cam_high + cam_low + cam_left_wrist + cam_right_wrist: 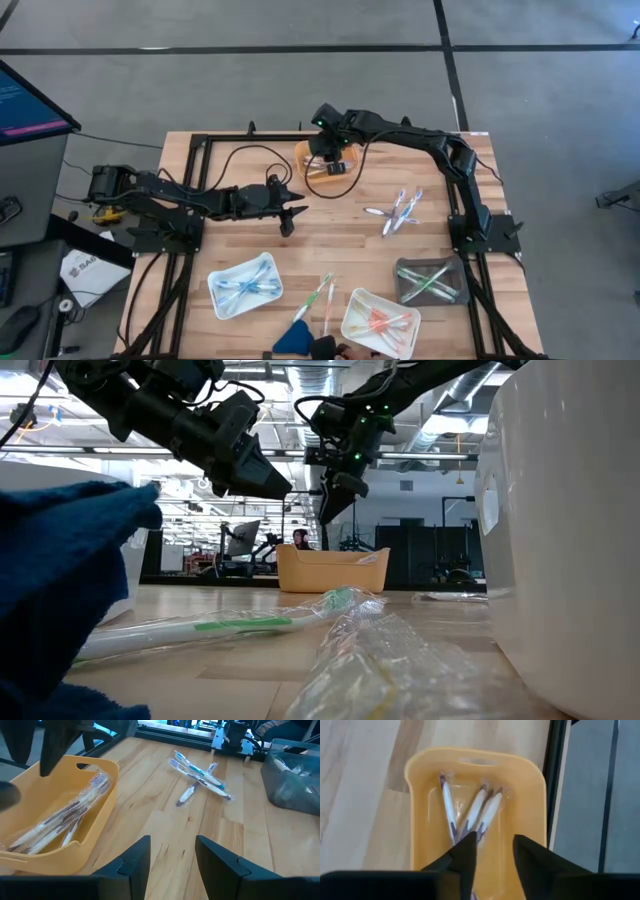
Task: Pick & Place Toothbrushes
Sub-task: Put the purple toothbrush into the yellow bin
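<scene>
Blue cloth sits near. R gripper, fingers spread, empty, over far yellow plastic tray; lift straight. L gripper spread, waiting mid-table.

wooden table with trays, toothbrushes

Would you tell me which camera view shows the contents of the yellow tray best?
The right wrist view: it looks straight down into the yellow tray at three wrapped toothbrushes. The left wrist view shows them obliquely; the low view only the tray's wall; in the high view the right gripper hides it.
</scene>
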Tool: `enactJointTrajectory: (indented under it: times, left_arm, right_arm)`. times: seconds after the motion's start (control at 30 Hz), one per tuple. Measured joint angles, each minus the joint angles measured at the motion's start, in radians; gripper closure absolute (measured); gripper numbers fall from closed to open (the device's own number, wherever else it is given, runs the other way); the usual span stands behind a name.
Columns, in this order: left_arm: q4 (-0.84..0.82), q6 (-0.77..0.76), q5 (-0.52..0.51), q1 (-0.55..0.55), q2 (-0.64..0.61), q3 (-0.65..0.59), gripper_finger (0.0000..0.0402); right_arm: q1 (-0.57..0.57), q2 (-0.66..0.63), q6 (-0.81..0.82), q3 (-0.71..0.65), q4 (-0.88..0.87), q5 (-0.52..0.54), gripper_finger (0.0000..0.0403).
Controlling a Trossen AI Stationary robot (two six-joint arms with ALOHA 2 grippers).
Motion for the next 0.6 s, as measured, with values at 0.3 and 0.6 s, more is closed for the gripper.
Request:
enactJointTrajectory:
  times: [0.3,0.6]
  left_arm:
    - [-0.001,-0.005,-0.001,0.0,0.0,0.0,0.0253]
    - [-0.001,-0.006,-0.001,0.0,0.0,0.0,0.0253]
  right_arm:
    - [0.016,-0.031,0.041,0.038,-0.069,0.208,0.0236]
    - [0.014,-0.206,0.161,0.103,-0.333,0.329,0.0256]
